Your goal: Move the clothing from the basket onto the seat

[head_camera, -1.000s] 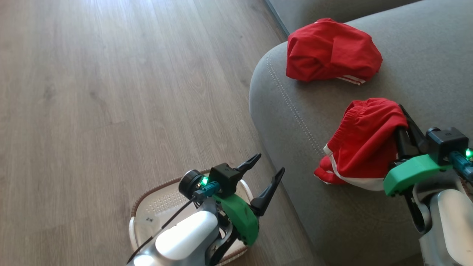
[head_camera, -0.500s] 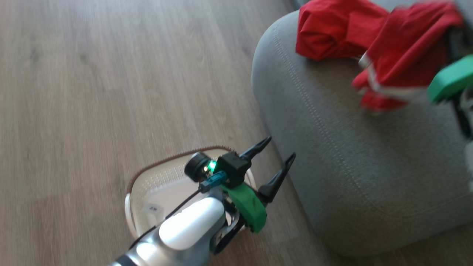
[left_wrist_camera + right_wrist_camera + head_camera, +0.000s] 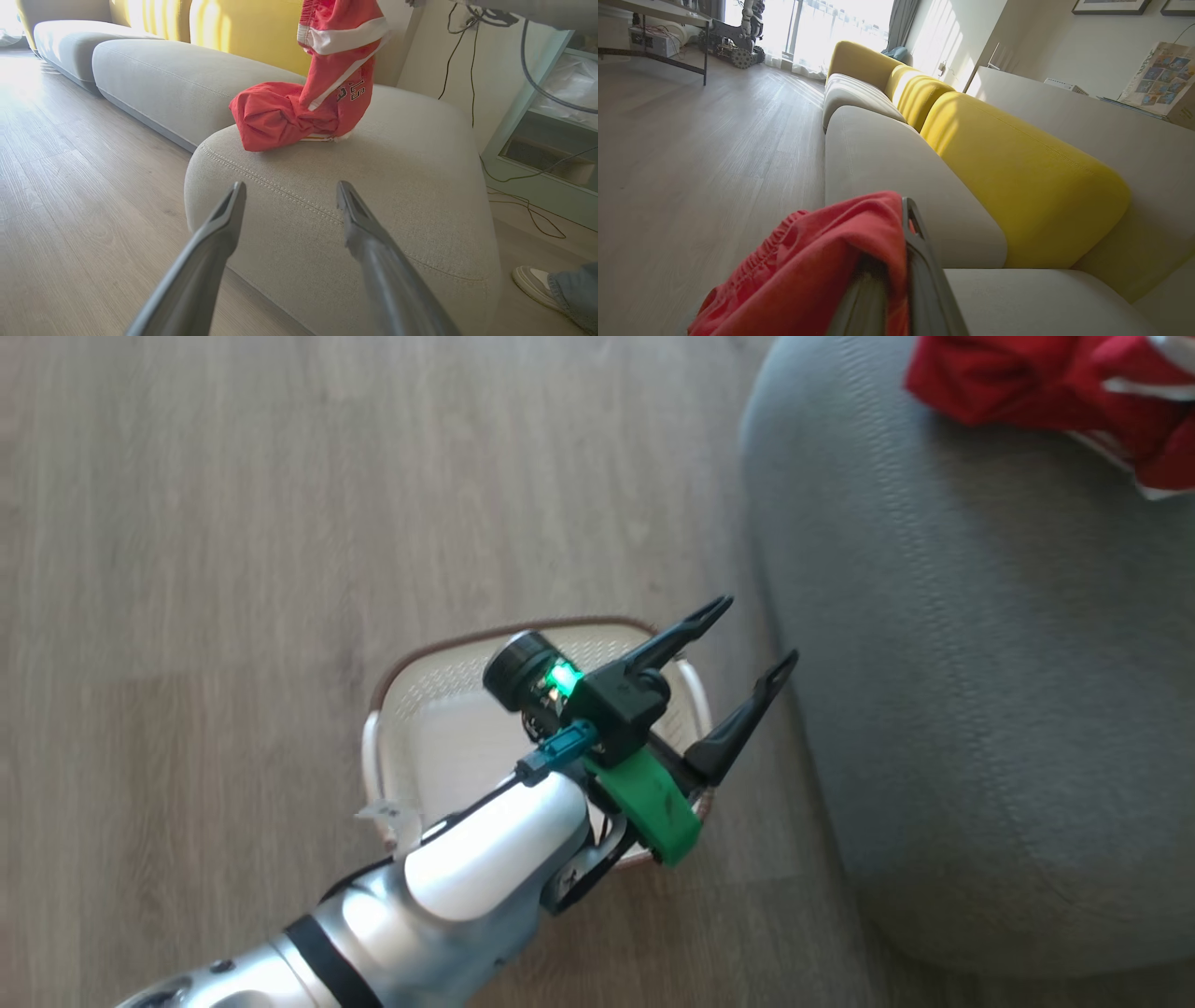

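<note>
Nearest, in the head view, the left gripper (image 3: 758,632) hangs over the basket (image 3: 439,644), its fingers spread wide and grasping nothing. The basket stands on the wooden floor (image 3: 233,569) just beside the foot of the seat (image 3: 980,709), at about 9 o'clock from the cushion's rounded end, near enough that a short swing would carry fabric across. What shows of its white bottom is bare, so I judge this arm idle, parked out of the other's way.

Farther on, at 1 o'clock in that view, the clothing (image 3: 1008,373) is on the seat's top. The left wrist view sorts it. One bunched garment (image 3: 275,116) rests on the cushion, while the lettered garment (image 3: 341,46) dangles from 12 o'clock, its lower end down by the bunched one. It hangs so because the right gripper (image 3: 896,210) has its fingers clenched on the red fabric, which drapes over them in its own view. I judge that only the release is left.

Beyond run yellow back cushions (image 3: 1017,177).
</note>
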Controlling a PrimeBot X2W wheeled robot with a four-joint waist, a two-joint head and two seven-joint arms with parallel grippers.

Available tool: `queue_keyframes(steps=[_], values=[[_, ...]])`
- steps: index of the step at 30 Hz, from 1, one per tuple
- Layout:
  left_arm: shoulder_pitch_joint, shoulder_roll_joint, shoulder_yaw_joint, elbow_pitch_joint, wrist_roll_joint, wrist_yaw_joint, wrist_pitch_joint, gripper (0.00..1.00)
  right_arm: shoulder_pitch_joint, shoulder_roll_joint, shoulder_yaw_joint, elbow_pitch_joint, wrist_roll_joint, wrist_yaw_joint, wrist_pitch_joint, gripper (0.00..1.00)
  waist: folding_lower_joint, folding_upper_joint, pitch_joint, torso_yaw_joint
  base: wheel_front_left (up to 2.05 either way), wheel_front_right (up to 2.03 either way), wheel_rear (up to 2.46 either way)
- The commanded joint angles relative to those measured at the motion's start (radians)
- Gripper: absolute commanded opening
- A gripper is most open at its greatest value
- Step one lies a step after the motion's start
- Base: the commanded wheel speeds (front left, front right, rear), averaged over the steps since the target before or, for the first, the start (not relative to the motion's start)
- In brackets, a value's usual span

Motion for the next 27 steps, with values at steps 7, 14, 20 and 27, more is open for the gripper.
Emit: queue_keyframes(steps=[7, 14, 20, 27], values=[[-0.078, 0.027, 0.022, -0.076, 0.03, 0.02, 0.008, 1.0, -0.108, -0.021, -0.105, 0.105, -0.134, 0.0, -0.035, 0.0, 0.0, 0.0, 0.117, 0.109, 0.0, 0.0, 0.0], [-0.084, 0.034, 0.023, -0.105, 0.036, 0.032, 0.007, 1.0, -0.086, 0.007, -0.199, 0.204, -0.234, 0.0, -0.059, 0.0, 0.0, 0.0, 0.158, 0.133, 0.0, 0.0, 0.0], [-0.086, 0.042, 0.02, -0.111, 0.038, 0.036, 0.008, 1.0, -0.041, 0.035, -0.309, 0.266, -0.316, 0.0, -0.078, 0.0, 0.0, 0.0, 0.186, 0.141, 0.0, 0.0, 0.0], [-0.087, 0.044, 0.02, -0.11, 0.037, 0.043, 0.005, 1.0, -0.017, 0.072, -0.4, 0.303, -0.385, 0.0, -0.104, 0.0, 0.0, 0.0, 0.197, 0.134, 0.0, 0.0, 0.0]])
